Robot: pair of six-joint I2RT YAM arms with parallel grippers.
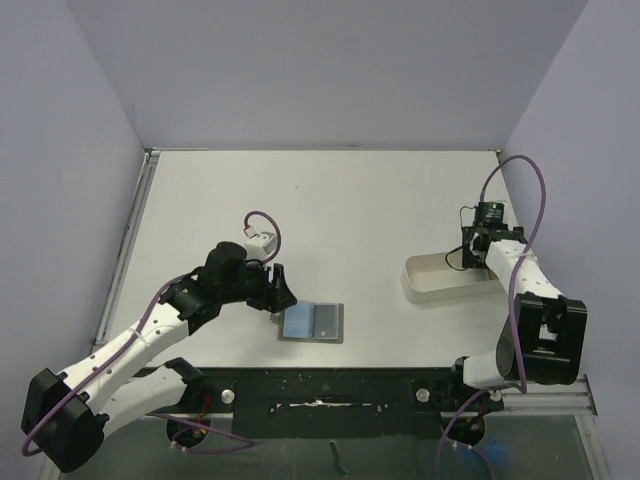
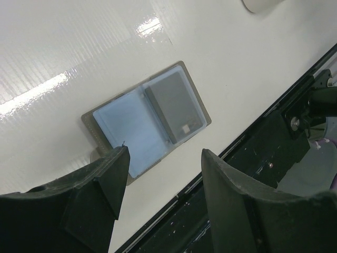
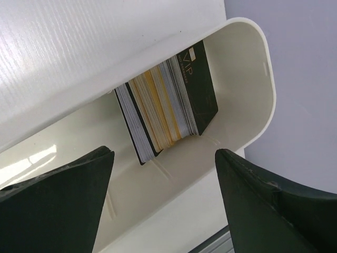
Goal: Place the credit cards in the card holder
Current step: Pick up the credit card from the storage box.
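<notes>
The card holder (image 1: 312,322) lies open on the table near the front edge, its light blue lining up. In the left wrist view the card holder (image 2: 131,126) has one dark grey card (image 2: 175,105) in its right-hand pocket. My left gripper (image 1: 280,292) is open and empty, just left of and above the holder; in its wrist view (image 2: 164,152) the jaws stand wide apart. A stack of credit cards (image 3: 166,103) stands on edge in the white tray (image 3: 258,63), black card outermost. My right gripper (image 3: 163,152) is open and empty above that tray, near the stack.
The white oblong tray (image 1: 430,283) sits at the right of the table, with my right gripper (image 1: 478,258) over its far right end. A black rail (image 1: 330,385) runs along the table's front edge, close to the holder. Purple walls enclose the table.
</notes>
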